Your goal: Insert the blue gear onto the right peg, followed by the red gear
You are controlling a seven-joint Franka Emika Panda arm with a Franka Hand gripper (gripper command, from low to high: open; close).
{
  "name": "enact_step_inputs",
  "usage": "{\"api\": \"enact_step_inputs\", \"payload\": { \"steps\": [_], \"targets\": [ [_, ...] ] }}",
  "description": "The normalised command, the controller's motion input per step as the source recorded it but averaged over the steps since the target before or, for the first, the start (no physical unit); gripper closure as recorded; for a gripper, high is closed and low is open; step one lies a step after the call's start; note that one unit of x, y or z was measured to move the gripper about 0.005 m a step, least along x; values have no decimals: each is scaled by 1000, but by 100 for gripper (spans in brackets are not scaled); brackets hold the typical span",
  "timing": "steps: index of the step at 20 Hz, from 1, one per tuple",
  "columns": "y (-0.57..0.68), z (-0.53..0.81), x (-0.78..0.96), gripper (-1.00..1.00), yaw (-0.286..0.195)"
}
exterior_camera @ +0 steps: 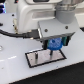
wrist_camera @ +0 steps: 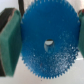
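The blue gear (wrist_camera: 52,25) fills the wrist view, held on edge between my two green finger pads (wrist_camera: 9,42). In the exterior view my gripper (exterior_camera: 54,46) is shut on the blue gear (exterior_camera: 54,44) and holds it just above the right part of the black-bordered white plate (exterior_camera: 40,61). A thin dark pin (exterior_camera: 36,56) stands on the plate's left part. The right peg is visible just below the gear. Something pale shows through the gear's centre hole (wrist_camera: 47,44); I cannot tell what it is. The red gear is out of view.
The plate lies on a white table (exterior_camera: 15,70). The arm's white body (exterior_camera: 30,17) and a black cable (exterior_camera: 12,34) fill the upper part of the exterior view.
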Motion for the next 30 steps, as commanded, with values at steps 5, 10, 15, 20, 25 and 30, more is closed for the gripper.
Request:
{"api": "enact_step_inputs", "payload": {
  "steps": [5,10,15,20,25,30],
  "targets": [
    [0,-145,245,100,0],
    [2,-128,346,100,0],
    [-16,-381,153,100,0],
    [34,-116,11,-100,0],
    [301,509,-218,-100,0],
    [285,638,-323,-100,0]
  ]
}}
